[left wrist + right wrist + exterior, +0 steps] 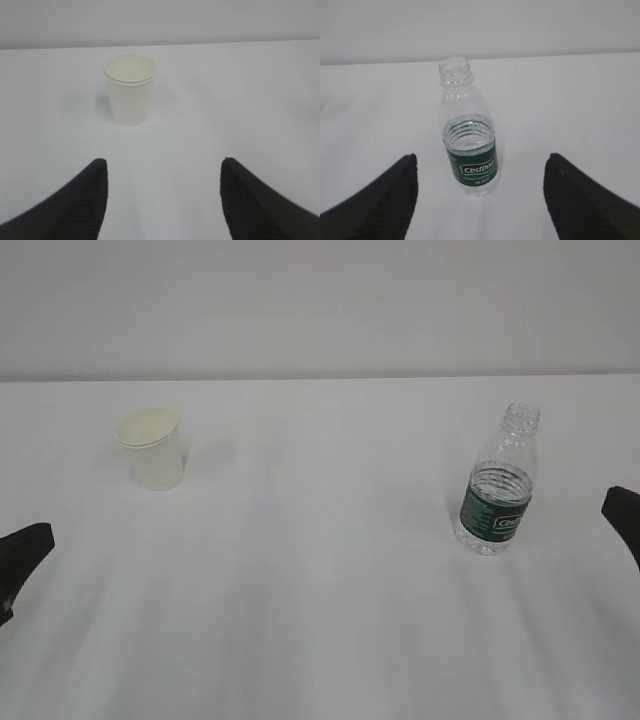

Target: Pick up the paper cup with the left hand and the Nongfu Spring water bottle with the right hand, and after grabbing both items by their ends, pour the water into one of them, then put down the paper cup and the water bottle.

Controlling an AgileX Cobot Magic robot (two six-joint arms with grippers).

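Observation:
The paper cup [152, 450] [129, 90] stands upright on the left of the white table, empty and cream inside. My left gripper [164, 162] is open, its two black fingers spread on the near side of the cup and well short of it. The Cestbon water bottle [497, 485] [470, 145] stands upright on the right, capless, with a dark green label. The water [469, 136] reaches about the top of the label. My right gripper [481, 157] is open, with the bottle centred ahead of its fingers and untouched. In the exterior view only a fingertip [22, 548] shows at the left edge and another fingertip [625, 518] at the right edge.
The white table [320, 590] runs back to a plain pale wall [320, 300]. Cup and bottle stand far apart, with bare tabletop between them and in front of them.

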